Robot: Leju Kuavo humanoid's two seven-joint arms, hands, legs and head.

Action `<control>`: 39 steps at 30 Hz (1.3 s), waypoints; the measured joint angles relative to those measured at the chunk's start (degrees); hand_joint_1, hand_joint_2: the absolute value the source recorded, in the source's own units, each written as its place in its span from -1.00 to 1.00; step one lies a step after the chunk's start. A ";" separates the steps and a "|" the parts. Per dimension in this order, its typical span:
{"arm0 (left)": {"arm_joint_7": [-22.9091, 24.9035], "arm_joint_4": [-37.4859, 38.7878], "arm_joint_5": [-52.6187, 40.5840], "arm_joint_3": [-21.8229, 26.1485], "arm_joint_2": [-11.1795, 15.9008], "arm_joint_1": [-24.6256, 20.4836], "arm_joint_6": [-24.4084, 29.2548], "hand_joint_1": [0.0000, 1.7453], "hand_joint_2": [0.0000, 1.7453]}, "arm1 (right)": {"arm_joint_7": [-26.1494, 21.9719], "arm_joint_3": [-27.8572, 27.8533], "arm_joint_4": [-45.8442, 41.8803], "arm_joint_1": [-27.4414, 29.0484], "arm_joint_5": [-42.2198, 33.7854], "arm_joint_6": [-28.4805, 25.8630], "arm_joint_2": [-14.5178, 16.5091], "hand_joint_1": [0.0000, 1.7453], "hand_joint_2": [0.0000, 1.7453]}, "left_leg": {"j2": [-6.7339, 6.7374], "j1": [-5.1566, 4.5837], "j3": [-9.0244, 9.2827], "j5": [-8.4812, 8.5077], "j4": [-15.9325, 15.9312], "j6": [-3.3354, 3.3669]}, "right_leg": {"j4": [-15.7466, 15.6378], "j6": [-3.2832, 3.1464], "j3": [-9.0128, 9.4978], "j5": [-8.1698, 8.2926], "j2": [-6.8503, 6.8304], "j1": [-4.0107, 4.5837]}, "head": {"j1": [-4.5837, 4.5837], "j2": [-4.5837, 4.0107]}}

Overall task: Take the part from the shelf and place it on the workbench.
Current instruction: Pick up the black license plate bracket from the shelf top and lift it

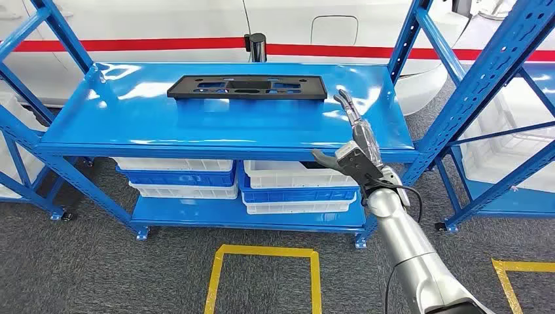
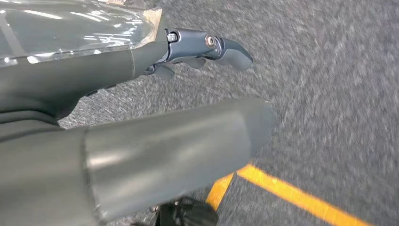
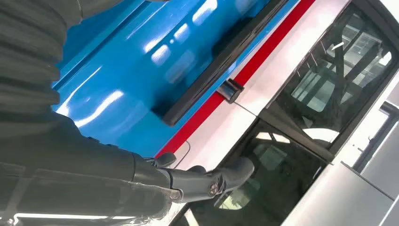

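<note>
Part, flat black frame, rectangular cutouts

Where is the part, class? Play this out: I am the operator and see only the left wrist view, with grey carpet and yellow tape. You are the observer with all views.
Observer: The black part lies flat on the top shelf of the blue rack, towards its back edge.
Operator: Is the right hand on it?
Observer: No. The right hand is raised over the shelf's front right corner, fingers stretched out, holding nothing and apart from the part.
Operator: What lies below that shelf?
Observer: White and blue bins are stacked on the lower shelf.
</note>
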 joint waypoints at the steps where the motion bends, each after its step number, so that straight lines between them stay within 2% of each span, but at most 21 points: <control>1: 0.00 0.00 0.00 0.00 0.00 0.02 0.00 -1.00 -1.00 | 0.00 0.00 -0.01 0.01 0.02 0.00 0.00 -1.00 1.00 | 0.04 0.18 0.63 0.22 -0.22 0.17 | 0.21 0.08 -0.17 -0.32 0.00 0.05 | -0.03 0.00; 3: 0.02 0.01 -0.04 0.00 0.01 -0.02 0.00 -1.00 -1.00 | -0.02 -0.01 -0.02 -0.09 0.01 -0.01 -0.02 -1.00 1.00 | 0.07 0.34 1.84 0.56 -0.56 0.48 | 1.96 0.26 -0.78 -1.29 -0.05 0.04 | 0.05 -0.01; 4: 0.02 0.01 -0.09 0.00 0.00 -0.10 0.00 -1.00 -1.00 | -0.02 -0.03 -0.02 -0.16 0.01 -0.01 -0.08 -1.00 1.00 | 0.09 0.46 2.41 0.63 -0.71 0.57 | 4.32 0.27 -2.11 -2.27 -0.07 -0.02 | 0.11 -0.01; 7: 0.04 0.02 -0.33 0.00 -0.10 -0.17 0.00 -1.00 -1.00 | -0.02 -0.07 -0.01 0.04 -0.02 -0.01 -0.28 -1.00 1.00 | 0.00 0.44 2.79 0.11 -0.67 0.60 | 14.10 0.23 -8.70 -5.79 -0.07 -0.30 | 0.22 0.00; 8: 0.05 0.03 -0.40 0.00 -0.16 -0.12 0.00 -1.00 -1.00 | -0.02 -0.07 0.00 0.19 -0.02 -0.01 -0.34 -1.00 1.00 | -0.06 0.45 3.00 -0.20 -0.65 0.50 | 15.23 0.44 -10.14 -6.12 -0.08 -0.42 | 0.22 0.00; 9: 0.05 0.03 -0.45 0.00 -0.23 -0.08 0.00 -1.00 -1.00 | -0.02 -0.08 0.00 0.28 -0.02 -0.01 -0.40 -1.00 1.00 | -0.13 0.49 3.34 -0.54 -0.63 0.35 | 14.14 0.95 -10.42 -5.34 -0.10 -0.57 | 0.22 0.00; 11: 0.05 0.03 -0.54 0.00 -0.36 -0.05 -0.01 -1.00 -1.00 | -0.02 -0.13 0.00 0.32 -0.02 -0.01 -0.57 -1.00 1.00 | -0.25 0.57 4.34 -1.40 -0.59 -0.16 | 6.78 2.45 -8.25 -0.90 -0.24 -1.02 | 0.25 0.00; 12: 0.05 0.03 -0.58 0.00 -0.38 -0.05 -0.01 -1.00 -1.00 | -0.02 -0.16 0.03 0.30 -0.03 -0.01 -0.63 -1.00 1.00 | -0.28 0.56 4.86 -1.89 -0.51 -0.49 | 3.13 2.70 -6.98 0.98 -0.40 -1.08 | 0.24 0.00; 14: 0.07 0.03 -0.69 0.00 -0.37 -0.10 -0.01 -1.00 -1.00 | 0.01 -0.24 0.08 0.26 -0.03 -0.01 -0.71 -1.00 1.00 | -0.25 0.40 5.37 -2.72 -0.24 -1.21 | -0.58 1.68 -5.34 2.89 -0.64 -0.94 | 0.18 0.00; 16: 0.10 0.03 -0.86 -0.01 -0.35 -0.17 0.00 -1.00 -1.00 | 0.01 -0.34 0.12 0.26 -0.02 -0.01 -0.79 -1.00 1.00 | -0.17 0.39 5.53 -3.14 0.19 -1.75 | -0.56 -0.02 -4.77 2.91 -0.56 -0.89 | 0.10 0.00; 18: 0.11 0.03 -0.98 -0.02 -0.35 -0.24 -0.01 -1.00 -1.00 | -0.08 -0.43 0.12 0.23 -0.01 -0.01 -0.89 -1.00 1.00 | -0.09 0.64 4.52 -3.66 2.40 -2.31 | -0.67 -0.88 -4.10 2.85 -0.45 -1.18 | 0.07 0.00; 21: 0.29 0.03 -1.11 -0.04 -0.38 -0.28 -0.01 -1.00 -1.00 | -0.24 -0.52 0.11 0.31 -0.02 -0.01 -1.05 -1.00 1.00 | 0.02 1.25 -1.40 -7.07 12.08 -3.44 | -0.78 -1.76 -3.14 2.08 -0.42 -1.25 | -0.01 0.00; 23: 0.50 0.03 -1.16 -0.04 -0.37 -0.24 0.00 -1.00 -1.00 | -0.30 -0.61 0.11 0.70 -0.05 -0.01 -1.18 -1.00 1.00 | 0.05 1.59 -5.07 -8.41 16.37 -3.83 | -0.78 -1.79 -2.53 1.43 -0.35 -1.19 | 0.00 0.00; 24: 0.57 0.03 -1.21 -0.04 -0.37 -0.23 0.00 -1.00 -1.00 | -0.32 -0.70 0.10 0.92 -0.07 -0.01 -1.26 -1.00 1.00 | 0.07 1.68 -5.59 -7.44 15.80 -3.82 | -0.78 -1.70 -2.10 1.08 -0.31 -1.19 | 0.00 0.00; 25: 0.64 0.03 -1.32 -0.04 -0.37 -0.23 0.01 -1.00 -1.00 | -0.32 -0.80 0.06 1.10 -0.09 -0.01 -1.34 -1.00 1.00 | 0.08 1.72 -4.96 -5.23 13.07 -3.65 | -0.79 -1.57 -1.55 0.69 -0.27 -1.19 | -0.01 0.00; 27: 0.73 0.03 -1.55 -0.04 -0.31 -0.27 0.03 -1.00 -1.00 | -0.34 -0.97 -0.13 1.27 -0.11 -0.01 -1.48 -1.00 1.00 | 0.13 1.59 -2.05 -0.46 5.30 -3.05 | -0.89 -1.21 -0.47 -0.09 -0.24 -1.16 | 0.02 0.00; 28: 0.75 0.03 -1.66 -0.05 -0.28 -0.32 0.05 -1.00 -1.00 | -0.36 -1.01 -0.26 1.27 -0.13 -0.02 -1.55 -1.00 1.00 | 0.12 1.41 -0.86 0.50 2.44 -2.74 | -1.01 -0.94 -0.10 -0.42 -0.23 -1.11 | 0.02 0.00; 31: 0.81 0.04 -1.74 -0.05 -0.23 -0.38 0.12 -1.00 -1.00 | -0.42 -1.20 -0.73 1.62 -0.25 -0.04 -1.86 -1.00 1.00 | 0.02 0.81 0.51 0.07 0.25 -1.56 | -0.97 0.35 0.71 -0.50 -0.25 -0.75 | 0.04 0.00; 33: 0.84 0.05 -1.73 -0.04 -0.26 -0.35 0.17 -1.00 -1.00 | -0.47 -1.32 -0.96 2.01 -0.35 -0.07 -2.04 -1.00 1.00 | 0.01 0.81 1.77 0.51 -0.41 -0.80 | -0.01 0.86 0.68 -0.72 -0.28 -0.59 | 0.07 0.00; 36: 0.84 0.04 -1.74 -0.04 -0.34 -0.51 0.17 -1.00 -1.00 | -0.50 -1.43 -1.12 2.16 -0.46 -0.08 -2.29 -1.00 1.00 | -0.01 0.72 2.93 0.33 -0.78 -0.16 | 5.69 0.72 -2.50 -2.74 -0.32 -0.72 | 0.13 0.00; 39: 0.85 0.05 -1.73 -0.04 -0.39 -0.46 0.17 -1.00 -1.00 | -0.49 -1.49 -1.14 2.80 -0.54 -0.08 -2.59 -1.00 1.00 | -0.16 0.43 3.41 -0.43 -0.74 0.23 | 14.58 0.62 -8.99 -5.70 -0.31 -0.69 | 0.17 0.00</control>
